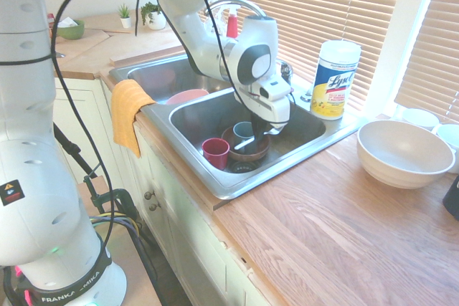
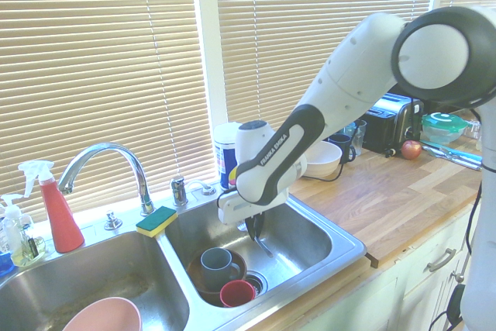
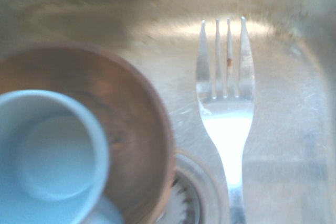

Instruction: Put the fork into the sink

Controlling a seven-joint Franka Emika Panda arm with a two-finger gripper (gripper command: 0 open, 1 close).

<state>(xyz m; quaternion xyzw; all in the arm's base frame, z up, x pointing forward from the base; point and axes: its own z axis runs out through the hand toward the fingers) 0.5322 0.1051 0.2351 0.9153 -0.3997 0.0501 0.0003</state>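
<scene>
The gripper (image 2: 256, 230) pinches the fork (image 3: 226, 114) over the sink (image 1: 301, 141), its fingers half hidden in shadow, near a tub (image 1: 335, 79) reading "Lysol".

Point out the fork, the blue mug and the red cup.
fork (image 3: 227, 129): wrist view, on the neck below the tines.
blue mug (image 2: 217, 266): second exterior view, on its outer wall.
red cup (image 1: 215, 153): first exterior view, on its side.

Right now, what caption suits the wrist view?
Fork above the sink floor, beside a brown bowl holding a blue cup.
</scene>
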